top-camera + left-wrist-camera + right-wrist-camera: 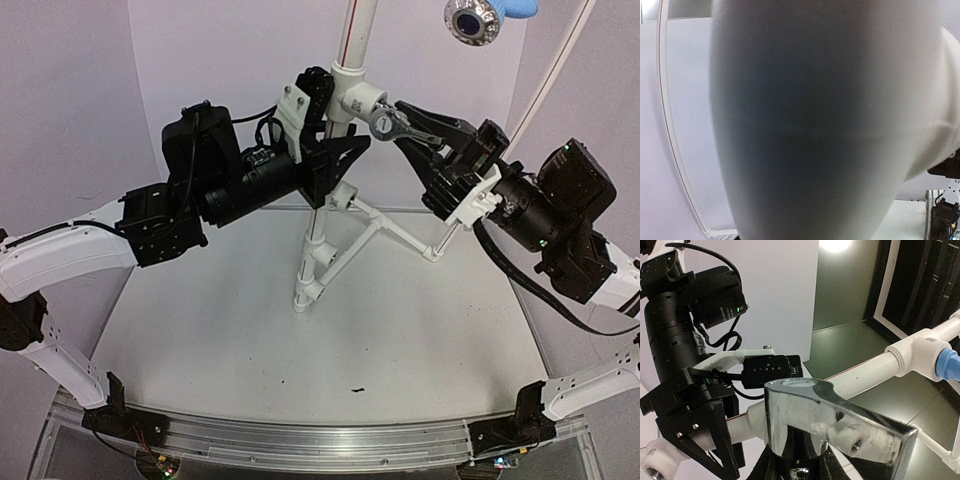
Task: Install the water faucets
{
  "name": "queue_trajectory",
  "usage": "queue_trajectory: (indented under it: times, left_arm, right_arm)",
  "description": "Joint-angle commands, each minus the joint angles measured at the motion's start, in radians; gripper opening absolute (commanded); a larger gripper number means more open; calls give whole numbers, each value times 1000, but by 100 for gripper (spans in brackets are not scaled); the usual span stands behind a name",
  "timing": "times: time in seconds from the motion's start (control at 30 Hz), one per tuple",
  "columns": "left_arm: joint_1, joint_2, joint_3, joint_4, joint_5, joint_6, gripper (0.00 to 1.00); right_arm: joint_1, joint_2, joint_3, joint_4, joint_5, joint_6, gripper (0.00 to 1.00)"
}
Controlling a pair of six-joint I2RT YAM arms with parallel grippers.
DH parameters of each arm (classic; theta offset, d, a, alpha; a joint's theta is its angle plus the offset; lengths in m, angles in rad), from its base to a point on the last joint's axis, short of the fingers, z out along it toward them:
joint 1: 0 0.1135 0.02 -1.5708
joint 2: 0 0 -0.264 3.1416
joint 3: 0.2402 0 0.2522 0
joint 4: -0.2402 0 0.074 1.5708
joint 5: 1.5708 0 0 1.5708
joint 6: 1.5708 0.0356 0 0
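**Item:** faucet (388,122), one; chrome, mirror-bright; flat lever, short rounded body; the right wrist view shows the tee's open socket mirrored in its side with white smears near it, tape or reflection, cannot tell; threaded stub hidden.

**Location:** high above the table (250,340); at 3 o'clock of the tee (356,98) on the upright pipe (318,235); close to the tee's side opening; whether it is in yet, and how far, cannot be told.

**Right gripper** (415,128): closed on the faucet from its 4 o'clock; fingers round the body, under the lever.

**Left gripper** (330,165): at 7 o'clock of the tee; appears clamped round the pipe just below it; its own camera gives only a blurred pale surface.

**Hazards, as judged:**
- the stub meets the opening tilted, so the threads cross and jam;
- smooth chrome slips in the fingers under turning force, so the faucet spins loose or drops;
- the lever pivots while the body stays put;
- the pipe twists on its light frame if the left clamp gives;
- the two grippers sit near each other and may collide during rotation.
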Motion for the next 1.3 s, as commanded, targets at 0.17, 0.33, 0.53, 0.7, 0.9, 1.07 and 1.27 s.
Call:
queue_trajectory:
  times: [0.17,0.33,0.53,0.7,0.9,1.07,1.27]
  left_arm:
    - [-46,125,-100,-329,121,-404,0]
    - [-51,125,-97,-329,121,-403,0]
    - [-55,127,-93,-330,120,-403,0]
    - [-57,126,-94,-329,119,-403,0]
    - [-57,130,-93,-329,128,-403,0]
    - [-59,128,-91,-329,129,-403,0]
    - [-61,130,-96,-330,126,-403,0]
  right_arm:
    - [-11,37,-10,151,36,92,0]
    - [-19,45,-20,193,61,190,0]
    - [-20,63,-39,228,96,266,0]
    - [-22,69,-70,277,119,322,0]
    - [-28,81,-111,347,145,406,0]
    - [-32,102,-133,407,147,482,0]
    - [-33,136,-112,415,168,562,0]
